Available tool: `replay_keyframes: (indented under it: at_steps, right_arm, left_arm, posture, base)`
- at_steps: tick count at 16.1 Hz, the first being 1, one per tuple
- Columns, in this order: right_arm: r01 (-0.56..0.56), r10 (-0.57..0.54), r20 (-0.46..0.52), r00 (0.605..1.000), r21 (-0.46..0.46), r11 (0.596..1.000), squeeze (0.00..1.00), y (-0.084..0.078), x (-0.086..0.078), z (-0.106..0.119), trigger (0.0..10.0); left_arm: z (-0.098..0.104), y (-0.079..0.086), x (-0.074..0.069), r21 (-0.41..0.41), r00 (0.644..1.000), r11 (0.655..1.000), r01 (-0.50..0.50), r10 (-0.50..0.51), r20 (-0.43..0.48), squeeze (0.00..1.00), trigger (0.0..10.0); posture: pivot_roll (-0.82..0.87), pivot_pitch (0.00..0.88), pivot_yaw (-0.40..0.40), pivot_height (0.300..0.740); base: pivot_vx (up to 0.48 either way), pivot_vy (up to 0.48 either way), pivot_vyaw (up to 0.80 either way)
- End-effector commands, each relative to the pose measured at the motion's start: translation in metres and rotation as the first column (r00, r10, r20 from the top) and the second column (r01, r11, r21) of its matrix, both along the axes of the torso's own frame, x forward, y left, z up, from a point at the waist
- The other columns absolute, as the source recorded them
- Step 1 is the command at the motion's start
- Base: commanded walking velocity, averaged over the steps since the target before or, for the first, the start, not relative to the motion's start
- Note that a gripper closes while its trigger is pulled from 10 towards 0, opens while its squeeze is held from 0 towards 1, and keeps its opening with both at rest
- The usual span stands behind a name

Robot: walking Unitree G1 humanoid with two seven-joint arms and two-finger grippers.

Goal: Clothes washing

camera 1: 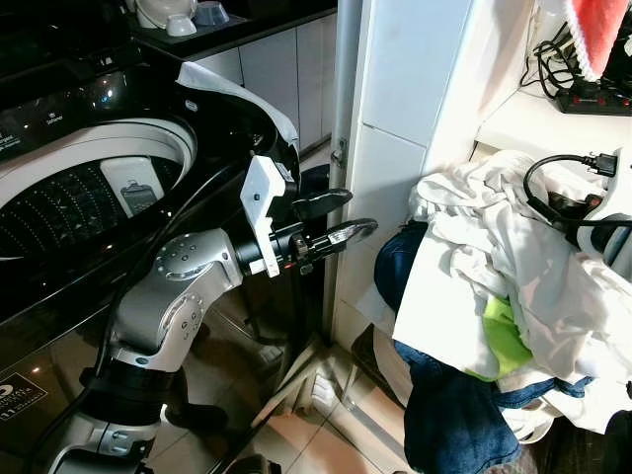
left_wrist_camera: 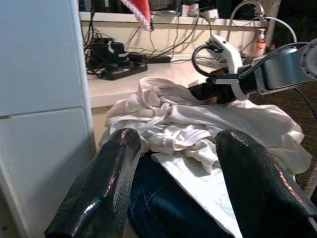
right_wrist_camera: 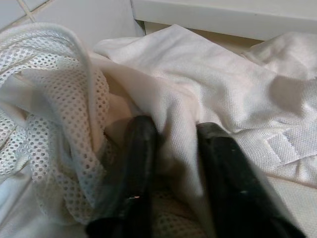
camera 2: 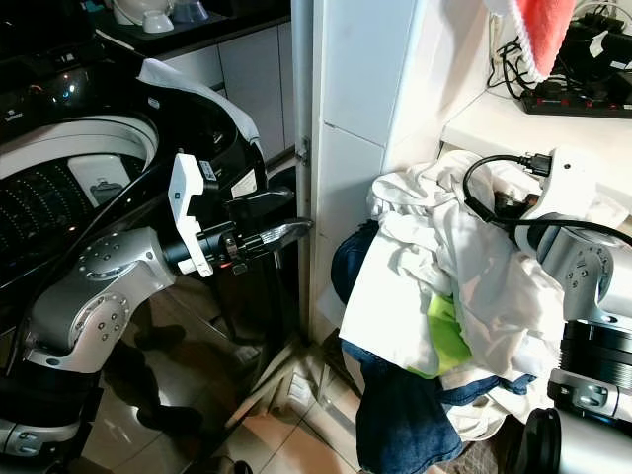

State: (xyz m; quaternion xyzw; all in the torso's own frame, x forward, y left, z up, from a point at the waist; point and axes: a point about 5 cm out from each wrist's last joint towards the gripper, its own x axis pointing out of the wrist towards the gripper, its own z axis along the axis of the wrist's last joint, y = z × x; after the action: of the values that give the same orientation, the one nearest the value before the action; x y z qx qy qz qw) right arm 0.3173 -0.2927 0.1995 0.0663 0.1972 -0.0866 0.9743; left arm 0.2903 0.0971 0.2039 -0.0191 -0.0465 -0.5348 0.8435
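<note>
A heap of laundry lies to my right: white garments (camera 1: 494,237) on top, dark blue jeans (camera 1: 454,415) hanging below, and a lime green piece (camera 1: 504,331) between them. My right gripper (right_wrist_camera: 176,126) is pushed into the top of the heap, its fingers shut on a fold of white cloth beside a white mesh piece (right_wrist_camera: 54,99). My left gripper (camera 1: 351,212) hangs open and empty in the air between the heap and the top-loading washing machine (camera 1: 148,133). The machine's lid (camera 1: 237,89) is up and its drum is open.
A white tiled pillar (camera 1: 395,118) stands just behind the left gripper. A shelf behind the heap carries a power strip (camera 1: 592,99) and tangled black cables, with a red cloth (camera 1: 602,35) hanging above. Bowls (camera 1: 188,18) sit on a dark counter behind the machine.
</note>
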Motion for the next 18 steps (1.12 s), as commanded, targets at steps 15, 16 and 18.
replay_keyframes:
  at_steps: [15,16,18]
  right_arm:
    - [-0.744,0.527,0.696,0.487,0.015,0.668,0.00,0.107,-0.032,0.179,0.0]
    - [-0.799,0.524,0.732,0.436,0.046,0.600,0.00,0.121,-0.032,0.184,0.0]
    - [-0.845,0.516,0.751,0.412,0.103,0.525,0.00,0.134,-0.029,0.182,0.0]
  left_arm:
    - [0.084,0.012,0.028,-0.355,0.934,0.913,-0.203,0.289,0.209,1.00,10.0]
    - [0.093,0.008,0.026,-0.379,0.945,0.913,-0.149,0.244,0.217,1.00,10.0]
    - [0.103,0.001,0.020,-0.422,0.960,0.904,-0.070,0.176,0.218,1.00,10.0]
  posture:
    - [-0.02,0.000,0.053,0.740]
    - [-0.02,0.000,0.051,0.740]
    - [-0.02,0.000,0.047,0.740]
  base:
    - [0.000,0.000,0.00]
    - [0.000,0.000,0.00]
    - [0.000,0.000,0.00]
